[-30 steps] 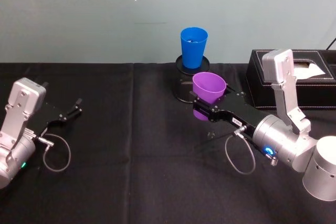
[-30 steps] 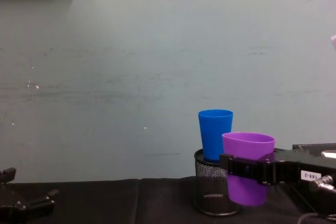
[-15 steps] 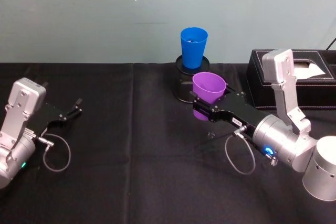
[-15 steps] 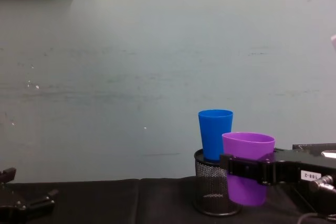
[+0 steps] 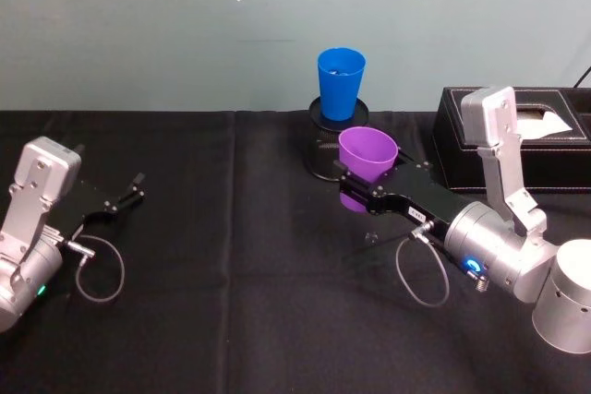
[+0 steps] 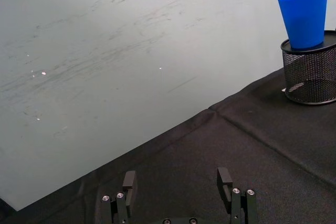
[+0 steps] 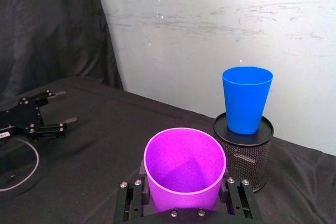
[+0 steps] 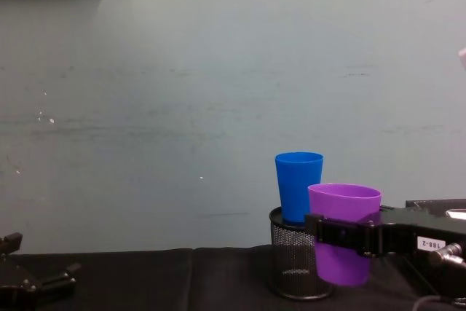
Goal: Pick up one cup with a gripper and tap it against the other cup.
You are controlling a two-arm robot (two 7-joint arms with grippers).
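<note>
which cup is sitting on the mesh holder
The blue cup, upright on the black mesh holder; the purple cup is held in the right gripper.

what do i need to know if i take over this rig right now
Right end effector shut on the purple cup, held upright just in front of the black mesh pen holder.
Left end effector open and idle on the robot's left.
Blue cup upright on top of the holder, apart from the purple cup.
Done: the grasp.
Left: bring the purple cup against the blue cup for the tap.
</note>
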